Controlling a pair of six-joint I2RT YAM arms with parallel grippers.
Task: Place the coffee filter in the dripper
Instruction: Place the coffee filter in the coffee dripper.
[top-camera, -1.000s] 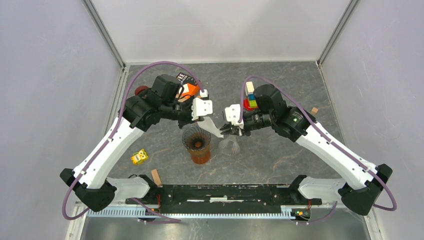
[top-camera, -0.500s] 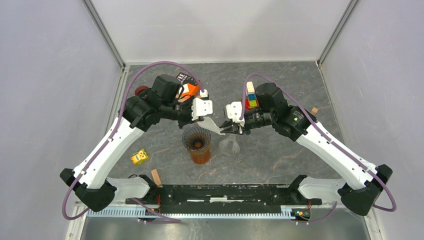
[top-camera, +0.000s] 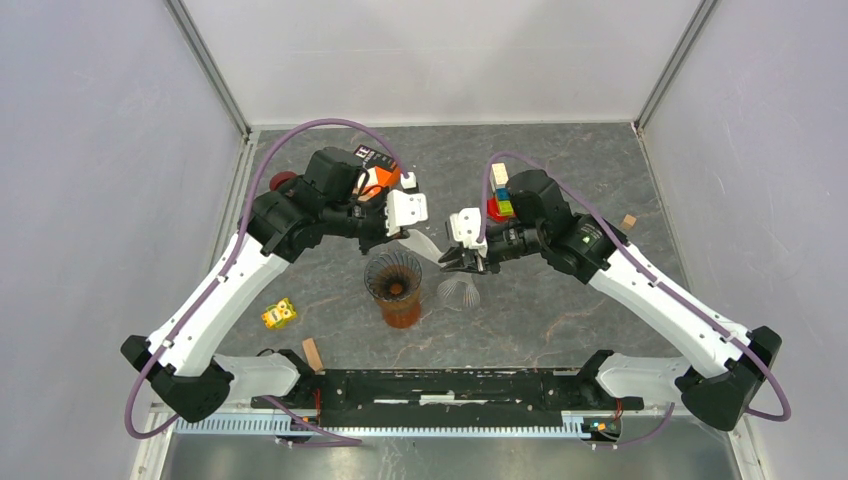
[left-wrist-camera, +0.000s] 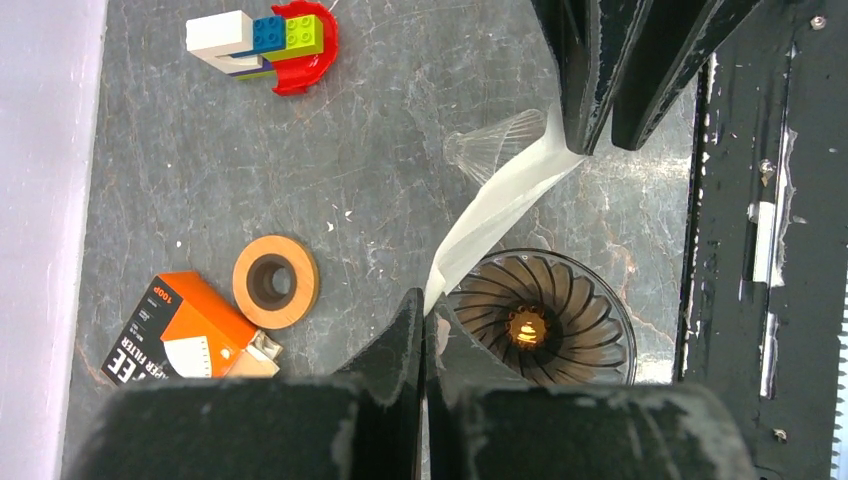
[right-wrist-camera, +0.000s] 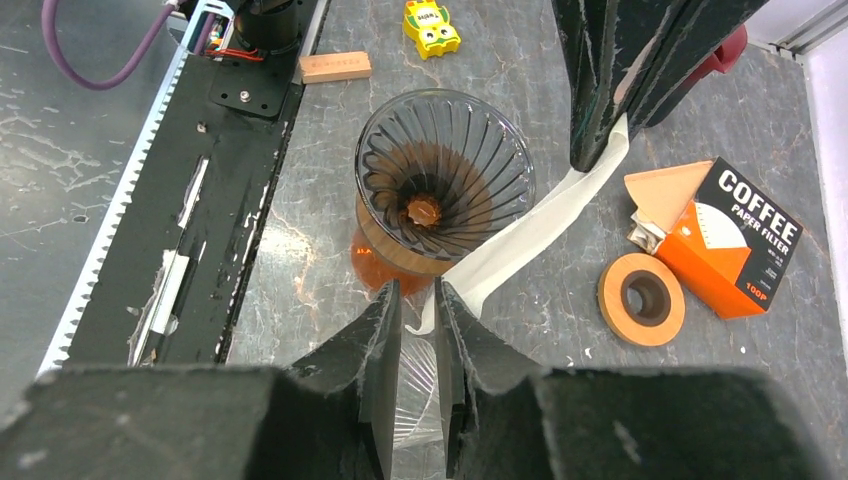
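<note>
The coffee filter (left-wrist-camera: 500, 205) is a flat, folded strip of white paper. It is narrow at one end and wider at the other, and it hangs in the air as a slanted band between the two end effectors. It is not in the dripper (right-wrist-camera: 440, 190), crossing just past that cone's rim instead. The dripper is a dark, see-through ribbed cone on an amber base. It stands upright on the tabletop (left-wrist-camera: 350, 150), below and between the two sets of fingertips.

An orange and black box (right-wrist-camera: 735, 240) lies on the far side of the left end effector (left-wrist-camera: 422, 310). It reads "COFFEE PAPER FILTER" and "100P", and brown filters show at its open end. An orange tape roll (right-wrist-camera: 642, 298) lies flat just beside the box.

The left end effector is clenched, its fingers pressed together on the narrow end of the filter. The right end effector (right-wrist-camera: 418, 300) faces it with its fingers a small way apart. The filter's other end sits in that narrow gap and touches a finger, but whether it is pinched firmly cannot be told. A clear ribbed plastic cone (left-wrist-camera: 495, 148) lies on its side directly under the right end effector. A stack of coloured bricks (left-wrist-camera: 265, 38) sits behind its wrist.
</note>
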